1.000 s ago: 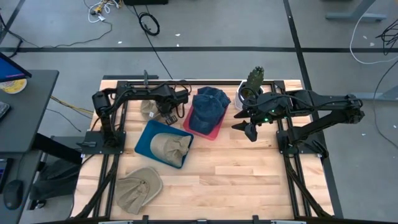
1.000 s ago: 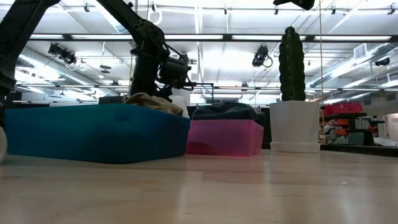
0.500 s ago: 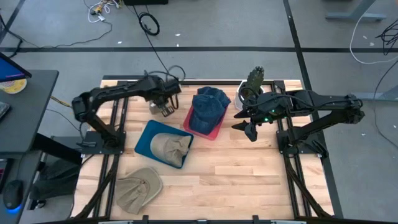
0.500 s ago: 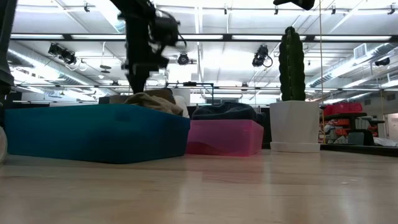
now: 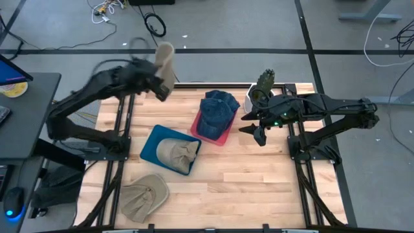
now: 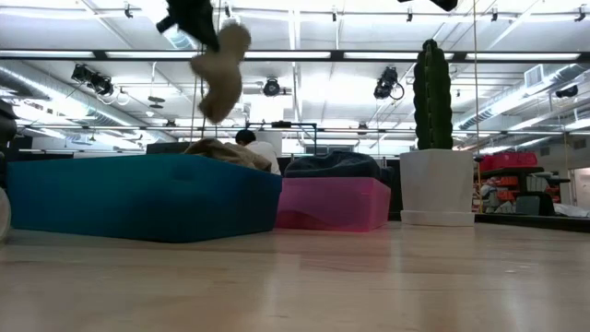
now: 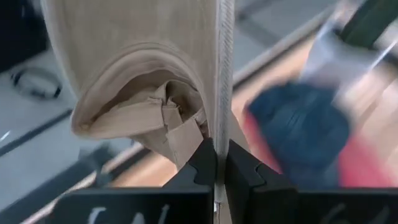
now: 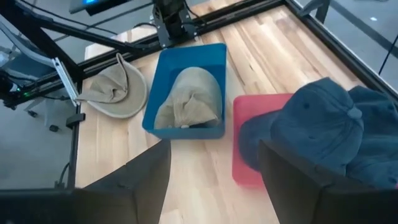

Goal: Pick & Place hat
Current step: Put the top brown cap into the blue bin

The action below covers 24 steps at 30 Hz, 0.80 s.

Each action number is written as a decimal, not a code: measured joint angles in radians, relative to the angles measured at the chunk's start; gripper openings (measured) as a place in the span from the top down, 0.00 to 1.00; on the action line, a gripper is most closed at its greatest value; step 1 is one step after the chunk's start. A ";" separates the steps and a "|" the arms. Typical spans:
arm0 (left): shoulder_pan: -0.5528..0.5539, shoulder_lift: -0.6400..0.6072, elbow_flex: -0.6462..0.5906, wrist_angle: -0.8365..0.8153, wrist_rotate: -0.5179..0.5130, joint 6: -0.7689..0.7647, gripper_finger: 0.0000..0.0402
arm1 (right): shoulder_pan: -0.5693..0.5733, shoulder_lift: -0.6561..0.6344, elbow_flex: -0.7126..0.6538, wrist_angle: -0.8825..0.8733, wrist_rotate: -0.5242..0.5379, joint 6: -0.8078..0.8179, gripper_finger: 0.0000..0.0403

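Hat, high view: tan cloth cap (image 5: 165, 59) hangs from the left end effector (image 5: 155, 83), raised beyond the far edge of the wooden surface (image 5: 246, 181); a second tan cap (image 5: 176, 152) fills the blue rectangular bin (image 5: 150, 144), a dark denim cap (image 5: 217, 113) lies on the pink bin (image 5: 224, 138), and a third tan cap (image 5: 143, 196) lies loose near the front-left corner.
Right arm, high view: right end effector (image 5: 257, 134) waits above the boards beside the white pot with the green cactus (image 5: 261, 90), fingers parted, carrying nothing.
Low view: lifted cap (image 6: 219, 72) dangles well clear of the blue bin (image 6: 138, 195); pink bin (image 6: 334, 203) and potted cactus (image 6: 433, 138) stand to one side.
Left wrist view: left end effector (image 7: 220, 163) clenched on the cap's brim edge (image 7: 222, 68), crown hanging open beside it.
Right wrist view: open fingers (image 8: 292, 180) frame the blue bin (image 8: 158, 93), the denim cap (image 8: 323, 130) and the loose cap (image 8: 115, 93).
Step in hand: carry phase, by appearances; the pick looks complete.
Next move: likely swing the cap over a bin, lower it and let go.
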<state>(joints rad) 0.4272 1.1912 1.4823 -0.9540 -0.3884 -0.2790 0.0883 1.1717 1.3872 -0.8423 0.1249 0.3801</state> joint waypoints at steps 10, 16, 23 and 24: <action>-0.081 -0.162 0.001 0.344 0.060 0.056 0.97 | -0.016 0.000 0.000 0.092 0.095 0.088 0.40; -0.175 -0.150 0.001 0.475 0.088 0.111 0.97 | -0.074 0.000 0.000 0.200 0.103 0.188 0.40; -0.287 -0.131 0.001 0.594 0.086 0.240 0.97 | -0.135 -0.001 -0.027 0.272 0.098 0.251 0.40; -0.296 -0.131 0.001 0.602 0.087 0.240 0.97 | -0.142 -0.002 -0.041 0.294 0.082 0.265 0.40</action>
<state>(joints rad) 0.1315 1.0607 1.4830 -0.3518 -0.3015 -0.0394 -0.0537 1.1702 1.3463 -0.5483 0.2068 0.6449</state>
